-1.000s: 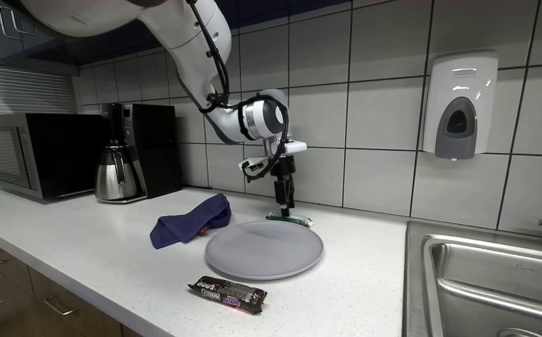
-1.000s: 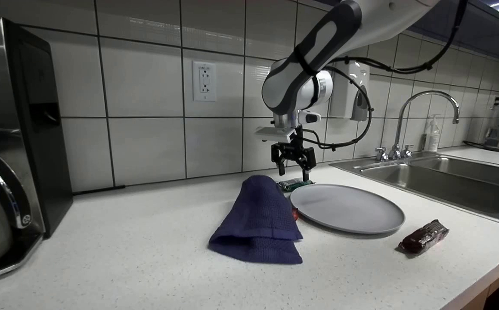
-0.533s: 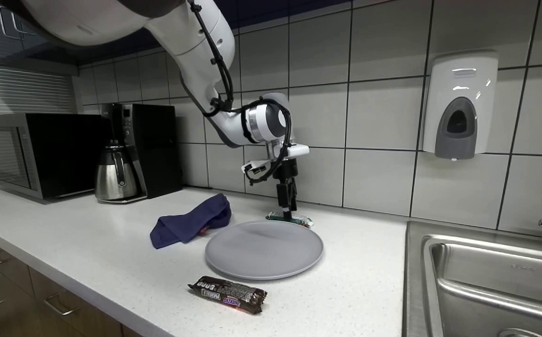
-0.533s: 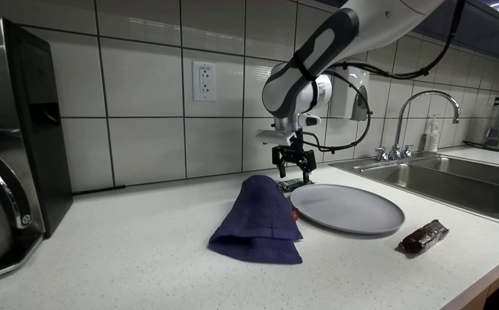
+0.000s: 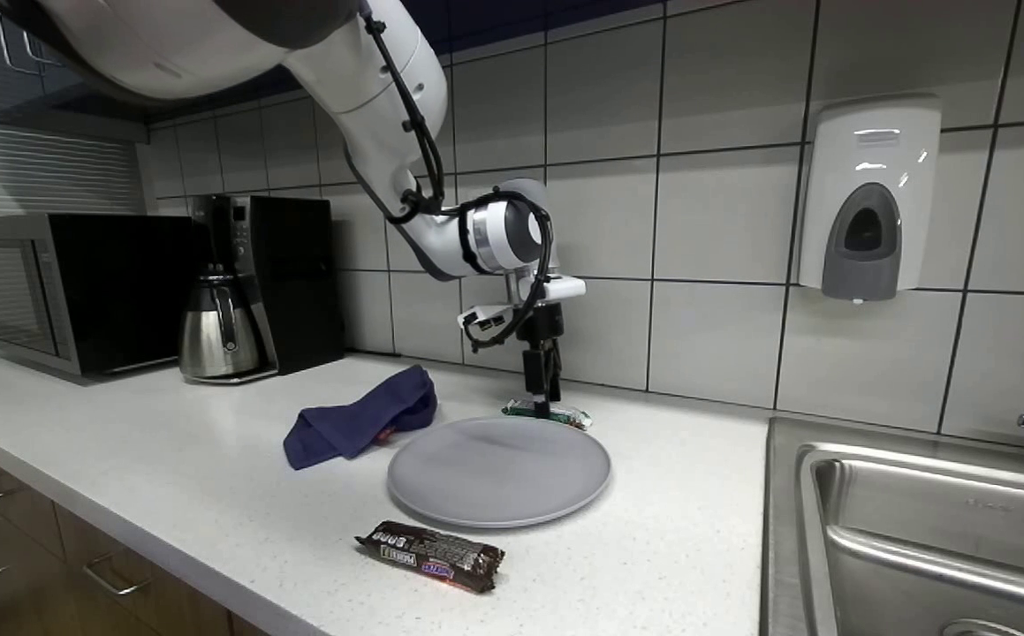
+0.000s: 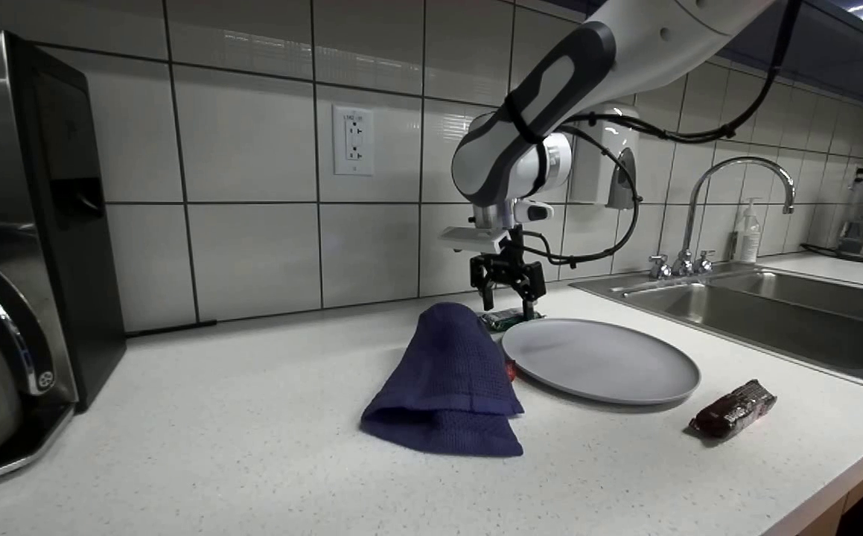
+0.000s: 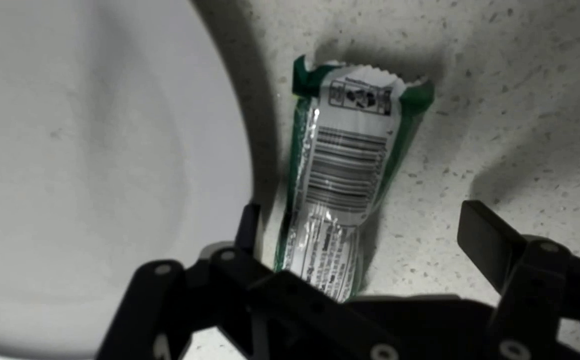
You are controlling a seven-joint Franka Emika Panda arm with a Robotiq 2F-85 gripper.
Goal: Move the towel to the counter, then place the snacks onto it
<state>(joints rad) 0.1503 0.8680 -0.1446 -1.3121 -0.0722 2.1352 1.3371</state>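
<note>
A green and white wrapped snack [image 5: 572, 416] lies on the counter by the wall, behind the plate; it shows in the wrist view [image 7: 345, 170]. My gripper [image 7: 367, 225] is open around it, one finger between plate and snack, the other well apart on the far side. In an exterior view the gripper [image 6: 508, 307] stands just above the counter, pointing down. A brown wrapped snack [image 5: 432, 555] lies in front of the plate. The dark blue towel [image 6: 446, 387] lies folded on the counter, with a red item [image 6: 511, 371] partly hidden under its edge.
A grey round plate [image 5: 498, 473] stands beside the green snack, its rim close to one finger. The tiled wall [image 5: 600, 327] is right behind the gripper. A coffee maker [image 5: 291, 283] and microwave [image 5: 114, 291] stand at one end, a sink [image 6: 759, 313] at the other.
My gripper has moved down slightly over the green snack and is still open. The snacks, towel and plate have not moved.
</note>
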